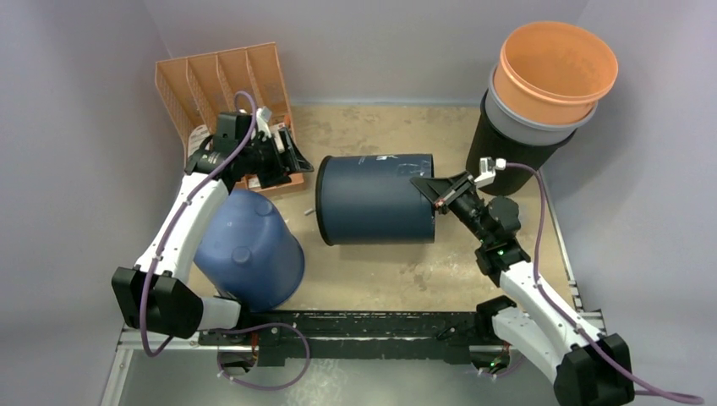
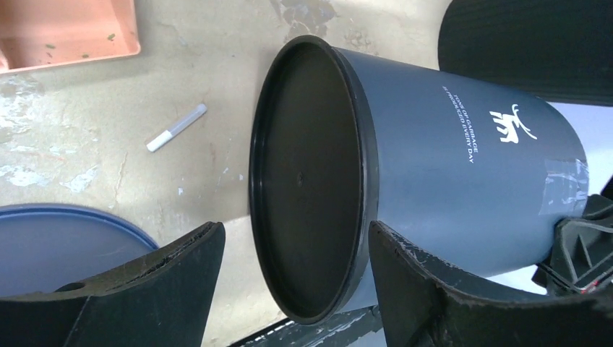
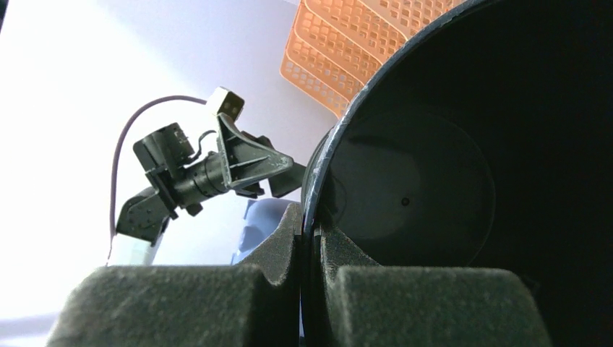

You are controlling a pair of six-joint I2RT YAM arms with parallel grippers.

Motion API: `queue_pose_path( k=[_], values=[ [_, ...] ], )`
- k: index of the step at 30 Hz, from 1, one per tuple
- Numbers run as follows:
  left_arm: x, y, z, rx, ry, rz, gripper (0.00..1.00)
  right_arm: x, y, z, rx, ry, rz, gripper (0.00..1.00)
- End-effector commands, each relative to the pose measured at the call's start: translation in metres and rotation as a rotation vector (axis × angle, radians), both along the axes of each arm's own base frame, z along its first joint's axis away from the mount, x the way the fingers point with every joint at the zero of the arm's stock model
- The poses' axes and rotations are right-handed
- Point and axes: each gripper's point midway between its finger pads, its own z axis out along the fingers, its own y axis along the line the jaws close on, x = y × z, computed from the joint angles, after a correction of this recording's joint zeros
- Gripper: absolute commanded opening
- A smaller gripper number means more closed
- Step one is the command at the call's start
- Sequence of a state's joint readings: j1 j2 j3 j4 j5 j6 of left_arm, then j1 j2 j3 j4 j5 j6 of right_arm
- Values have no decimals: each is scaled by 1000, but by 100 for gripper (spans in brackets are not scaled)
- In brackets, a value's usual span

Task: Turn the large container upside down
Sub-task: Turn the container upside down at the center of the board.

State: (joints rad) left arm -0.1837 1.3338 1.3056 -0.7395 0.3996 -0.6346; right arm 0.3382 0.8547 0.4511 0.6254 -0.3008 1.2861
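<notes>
The large dark blue container [image 1: 376, 199] lies on its side mid-table, base to the left, open mouth to the right. In the left wrist view it [image 2: 448, 166] shows its black base and white print. My right gripper [image 1: 427, 188] is shut on the container's rim [image 3: 311, 217], one pad outside, one inside the mouth. My left gripper [image 1: 296, 161] is open and empty just left of the base; its fingers [image 2: 181, 267] frame the base edge without touching.
A lighter blue bucket [image 1: 249, 247] sits upside down at the front left. An orange mesh file rack [image 1: 224, 85] stands at the back left. Stacked orange, grey and black pots [image 1: 541, 93] stand at the back right. A white marker [image 2: 177, 127] lies on the table.
</notes>
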Motion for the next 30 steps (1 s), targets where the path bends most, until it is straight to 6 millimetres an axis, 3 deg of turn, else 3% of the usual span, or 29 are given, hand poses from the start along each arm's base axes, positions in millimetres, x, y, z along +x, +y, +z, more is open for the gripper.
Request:
queue_pose_path(
  k=[1,7,10,15,21,23,25,29,30],
  values=[
    [-2,-10,24,-51,-125,-89,72,-9,-9,9,46,-24,-24,0],
    [-8,-36,16,-240,-115,-136,72,-13,-16,-17,37,33,-42,0],
    [-10,-54,34,-317,-202,-164,72,-14,-14,-28,64,63,-28,0],
    [-17,-75,34,-330,-205,-212,72,-12,-12,-36,55,83,-18,0],
    [-19,-81,26,-380,-170,-171,64,-12,-13,-51,113,121,-22,0],
    [-20,-80,25,-397,-178,-163,57,-11,-12,-56,118,130,-15,0],
    [-20,-80,24,-392,-177,-160,43,-11,-10,-59,114,134,-6,0],
    [-18,-78,26,-383,-179,-149,5,-11,-10,-62,111,139,-5,0],
    [-18,-79,27,-382,-181,-150,0,-11,-10,-63,108,143,-5,0]
  ],
)
